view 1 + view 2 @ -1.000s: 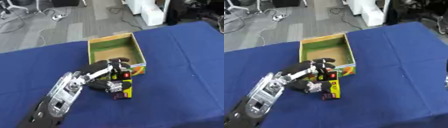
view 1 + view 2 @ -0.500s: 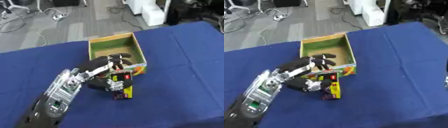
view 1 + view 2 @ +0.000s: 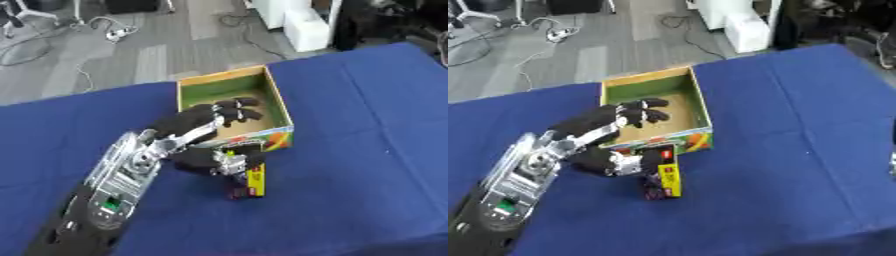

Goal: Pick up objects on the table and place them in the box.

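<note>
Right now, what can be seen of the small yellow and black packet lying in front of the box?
The small yellow and black packet is a slim flat oblong with a red patch, lying lengthwise on the blue tablecloth just before the open cardboard box. The left hand reaches over it, thumb at its near end; whether it grips is unclear.

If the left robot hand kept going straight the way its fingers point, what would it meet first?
Probably the box: the left robot hand already reaches over its near wall, so the far-right wall seems next, though depth is unclear.
</note>
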Controlling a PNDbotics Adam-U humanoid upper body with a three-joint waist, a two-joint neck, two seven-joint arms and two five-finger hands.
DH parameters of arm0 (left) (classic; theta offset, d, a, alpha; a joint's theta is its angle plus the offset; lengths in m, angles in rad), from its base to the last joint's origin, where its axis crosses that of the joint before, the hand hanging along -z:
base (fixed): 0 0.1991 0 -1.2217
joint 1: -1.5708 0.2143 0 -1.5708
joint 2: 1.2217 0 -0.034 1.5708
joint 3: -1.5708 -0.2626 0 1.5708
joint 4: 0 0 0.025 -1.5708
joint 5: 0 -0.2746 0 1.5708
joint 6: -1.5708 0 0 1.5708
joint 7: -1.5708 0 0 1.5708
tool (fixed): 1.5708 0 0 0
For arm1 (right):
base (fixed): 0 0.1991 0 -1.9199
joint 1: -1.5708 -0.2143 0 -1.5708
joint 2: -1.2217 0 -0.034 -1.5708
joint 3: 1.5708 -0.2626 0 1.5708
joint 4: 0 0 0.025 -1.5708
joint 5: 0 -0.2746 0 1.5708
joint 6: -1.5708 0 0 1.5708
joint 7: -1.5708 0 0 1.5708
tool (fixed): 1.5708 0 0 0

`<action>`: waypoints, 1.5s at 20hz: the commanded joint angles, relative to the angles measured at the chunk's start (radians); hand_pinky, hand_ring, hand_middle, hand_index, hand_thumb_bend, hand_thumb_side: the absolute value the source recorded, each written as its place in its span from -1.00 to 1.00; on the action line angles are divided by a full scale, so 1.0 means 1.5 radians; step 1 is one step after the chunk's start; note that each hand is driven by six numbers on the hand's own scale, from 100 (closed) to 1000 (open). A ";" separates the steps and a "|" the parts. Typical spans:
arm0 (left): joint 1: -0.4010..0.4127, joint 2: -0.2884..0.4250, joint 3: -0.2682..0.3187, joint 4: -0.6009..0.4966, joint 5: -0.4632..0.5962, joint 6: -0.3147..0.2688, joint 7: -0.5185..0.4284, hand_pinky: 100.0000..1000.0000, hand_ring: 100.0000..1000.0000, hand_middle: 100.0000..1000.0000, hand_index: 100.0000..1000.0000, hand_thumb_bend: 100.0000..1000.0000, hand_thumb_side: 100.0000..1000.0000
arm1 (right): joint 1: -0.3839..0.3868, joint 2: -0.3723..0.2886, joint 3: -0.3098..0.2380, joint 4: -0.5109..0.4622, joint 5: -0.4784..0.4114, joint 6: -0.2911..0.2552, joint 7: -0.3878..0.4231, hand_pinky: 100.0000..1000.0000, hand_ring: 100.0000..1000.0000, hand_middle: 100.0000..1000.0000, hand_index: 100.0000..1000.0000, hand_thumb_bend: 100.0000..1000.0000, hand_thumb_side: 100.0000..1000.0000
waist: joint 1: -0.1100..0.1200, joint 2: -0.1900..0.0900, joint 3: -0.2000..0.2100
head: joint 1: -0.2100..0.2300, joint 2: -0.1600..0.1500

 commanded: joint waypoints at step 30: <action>-0.085 -0.041 0.030 0.235 -0.103 0.010 -0.170 -0.40 0.23 1.00 1.00 0.32 0.17 | -0.003 -0.017 -0.009 -0.009 0.000 0.016 -0.003 -0.58 -0.24 -0.06 0.27 -1.00 1.00 | -0.003 -0.007 -0.002 | -0.001 0.003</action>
